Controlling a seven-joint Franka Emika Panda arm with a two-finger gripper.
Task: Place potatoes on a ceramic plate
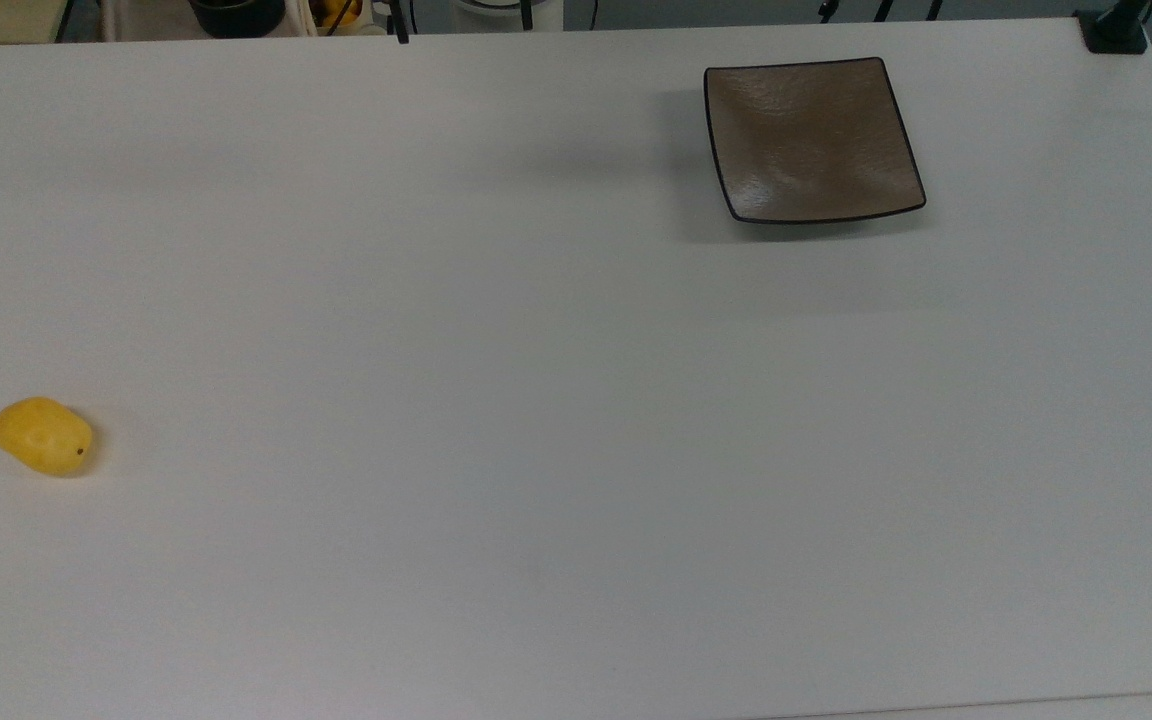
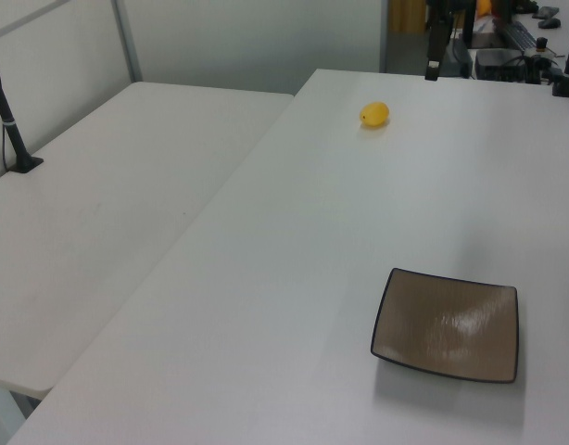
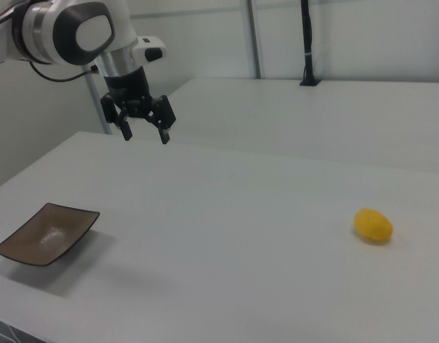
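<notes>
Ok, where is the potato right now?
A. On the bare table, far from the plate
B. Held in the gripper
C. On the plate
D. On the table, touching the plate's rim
A: the potato lies on the white table well apart from the plate, and the gripper hangs open in the air, holding nothing.

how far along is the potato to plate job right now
Nothing looks done yet: the potato lies on the white table, far from the ceramic plate, which holds nothing. The gripper hangs open above the table, holding nothing. Reaching the potato, grasping it, carrying it across and setting it on the plate all remain.
</notes>
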